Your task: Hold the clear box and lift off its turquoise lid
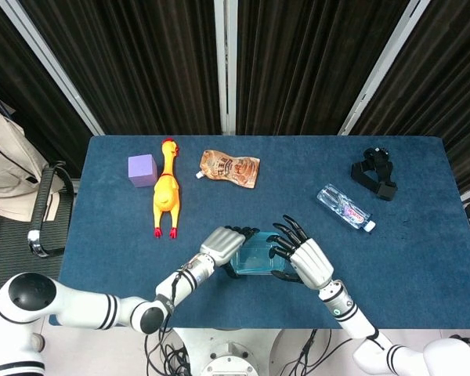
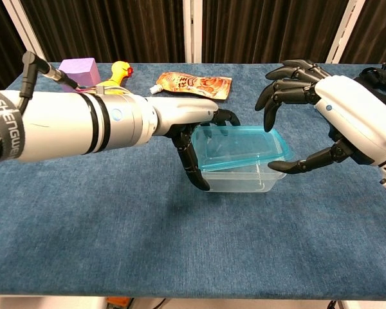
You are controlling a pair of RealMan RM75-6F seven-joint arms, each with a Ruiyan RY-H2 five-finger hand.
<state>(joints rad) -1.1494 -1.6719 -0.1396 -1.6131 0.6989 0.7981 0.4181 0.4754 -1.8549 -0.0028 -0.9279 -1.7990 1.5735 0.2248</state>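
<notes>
One clear box [image 2: 244,179], turquoise lid [image 2: 238,147] tilted

Both arms have smooth white shells with black rings at the joints, and the left forearm carries a black strap with white letters and a thin black cable running along it. The left hand [image 2: 196,145] and the right hand [image 2: 334,122] each have a white back and black, segmented fingers [image 2: 280,96].
</notes>
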